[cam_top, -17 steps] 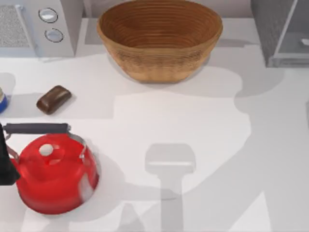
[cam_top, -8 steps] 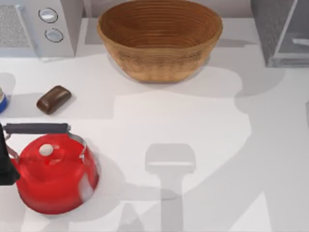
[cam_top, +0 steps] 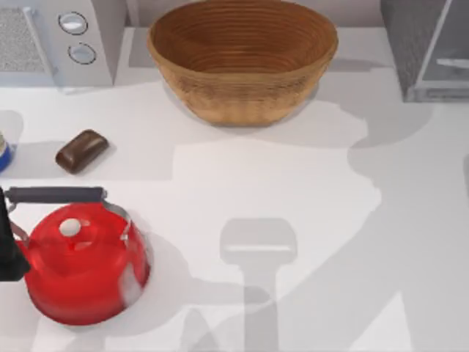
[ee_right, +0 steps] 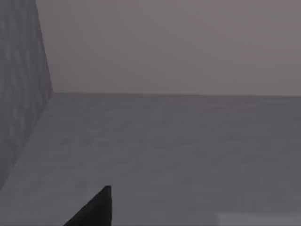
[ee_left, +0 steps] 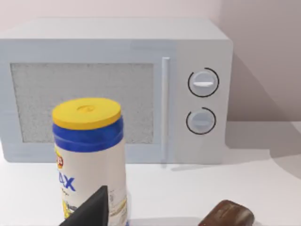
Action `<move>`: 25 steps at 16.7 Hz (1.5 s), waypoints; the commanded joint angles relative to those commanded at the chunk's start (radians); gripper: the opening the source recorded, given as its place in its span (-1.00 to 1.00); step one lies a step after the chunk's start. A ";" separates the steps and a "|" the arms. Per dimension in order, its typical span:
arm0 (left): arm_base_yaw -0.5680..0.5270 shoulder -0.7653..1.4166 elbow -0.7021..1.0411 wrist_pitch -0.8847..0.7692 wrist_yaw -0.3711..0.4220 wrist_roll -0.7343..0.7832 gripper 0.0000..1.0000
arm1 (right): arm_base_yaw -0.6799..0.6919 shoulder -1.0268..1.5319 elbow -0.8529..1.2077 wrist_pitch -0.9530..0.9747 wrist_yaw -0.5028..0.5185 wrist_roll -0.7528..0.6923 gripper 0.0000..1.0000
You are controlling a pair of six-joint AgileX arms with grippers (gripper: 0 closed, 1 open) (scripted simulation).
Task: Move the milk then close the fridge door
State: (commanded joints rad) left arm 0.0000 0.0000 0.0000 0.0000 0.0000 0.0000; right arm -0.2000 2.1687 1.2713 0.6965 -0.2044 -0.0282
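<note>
The milk is out of view. The fridge door (cam_top: pixel 447 51), a pale grey panel with a lighter frame, stands open at the far right corner, hinged to the dark speckled fridge box (cam_top: pixel 401 33). In the right wrist view a dark speckled wall (ee_right: pixel 19 94) meets a plain grey floor (ee_right: pixel 178 150), with one dark fingertip (ee_right: pixel 96 209) of my right gripper at the lower edge. One dark fingertip (ee_left: pixel 91 209) of my left gripper shows in front of a white can (ee_left: pixel 89 155). A dark part of my left arm (cam_top: pixel 6 249) sits at the table's left edge.
A red kettle (cam_top: pixel 80 264) with a dark handle stands at the front left. A brown rounded block (cam_top: pixel 81 150) lies behind it. The light grey box with two knobs (cam_top: pixel 66 37) is at the far left, and a wicker basket (cam_top: pixel 242 59) at the far middle.
The arm shadow on the right half of the table has shifted a little to the left. The kettle, block and basket have stayed put.
</note>
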 joint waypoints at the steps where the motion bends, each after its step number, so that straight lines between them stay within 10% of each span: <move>1: 0.000 0.000 0.000 0.000 0.000 0.000 1.00 | 0.004 -0.032 -0.019 -0.011 0.002 0.000 1.00; 25: 0.000 0.000 0.000 0.000 0.000 0.000 1.00 | 0.194 -2.022 -1.173 -0.643 0.179 0.025 1.00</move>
State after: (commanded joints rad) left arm 0.0000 0.0000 0.0000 0.0000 0.0000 0.0000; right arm -0.0060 0.1471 0.0978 0.0530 -0.0256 -0.0029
